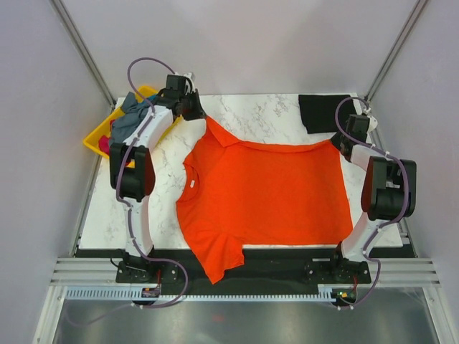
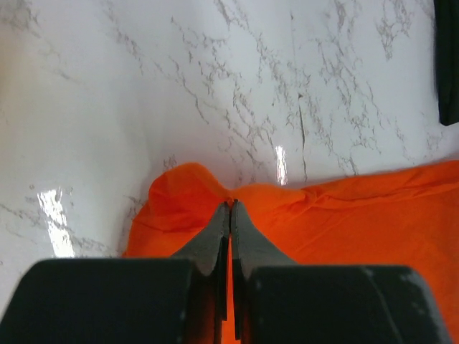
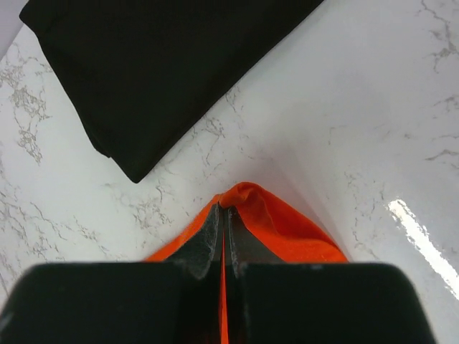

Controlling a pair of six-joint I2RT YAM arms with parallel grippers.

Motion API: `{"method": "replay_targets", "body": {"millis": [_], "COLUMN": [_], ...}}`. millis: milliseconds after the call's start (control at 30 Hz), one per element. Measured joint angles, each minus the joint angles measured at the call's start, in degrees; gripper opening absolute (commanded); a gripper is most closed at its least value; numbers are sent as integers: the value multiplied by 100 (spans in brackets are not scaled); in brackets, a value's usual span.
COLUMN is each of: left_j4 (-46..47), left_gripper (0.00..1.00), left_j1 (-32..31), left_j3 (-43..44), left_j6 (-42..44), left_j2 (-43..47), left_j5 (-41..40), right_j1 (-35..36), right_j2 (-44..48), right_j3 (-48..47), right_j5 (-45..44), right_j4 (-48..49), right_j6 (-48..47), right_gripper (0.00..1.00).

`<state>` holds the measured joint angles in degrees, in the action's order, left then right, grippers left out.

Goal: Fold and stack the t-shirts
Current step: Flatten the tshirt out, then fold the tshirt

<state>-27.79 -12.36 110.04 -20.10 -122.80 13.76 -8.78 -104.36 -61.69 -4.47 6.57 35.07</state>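
— What is kept in the yellow tray at the left edge?
— A grey-blue shirt and a pink shirt are heaped in it.
— And the orange t-shirt?
— It is spread mid-table. Its far corners are pinched by the left gripper and the right gripper, jaws closed on cloth. A black t-shirt is laid far right.

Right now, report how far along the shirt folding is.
Done, it seems: the black t-shirt lies folded at the far right corner. In hand: the orange t-shirt is spread flat and unfolded, with the left gripper and right gripper each pinched shut on its far edge. Left: folding it, stacking it, then handling the crumpled shirts in the yellow tray.
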Motion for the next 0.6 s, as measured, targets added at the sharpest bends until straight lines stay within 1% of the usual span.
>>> {"method": "replay_targets", "body": {"millis": [67,300,600], "left_j4": [-55,-378,-667], "left_gripper": [2,2,2], "left_j1": [44,142,138], "left_j3": [-166,-1255,-1967], "left_j6": [-120,-629,-920], "left_j2": [94,876,2041], "left_j5": [52,352,605], "right_j1": [-66,-186,-199], "right_j2": [7,87,468], "right_j3": [-13,-7,92], "right_j5": [26,251,321], "right_j4": [-11,-210,-581], "right_j6": [-20,-39,-42], "right_gripper": [0,0,0]}}
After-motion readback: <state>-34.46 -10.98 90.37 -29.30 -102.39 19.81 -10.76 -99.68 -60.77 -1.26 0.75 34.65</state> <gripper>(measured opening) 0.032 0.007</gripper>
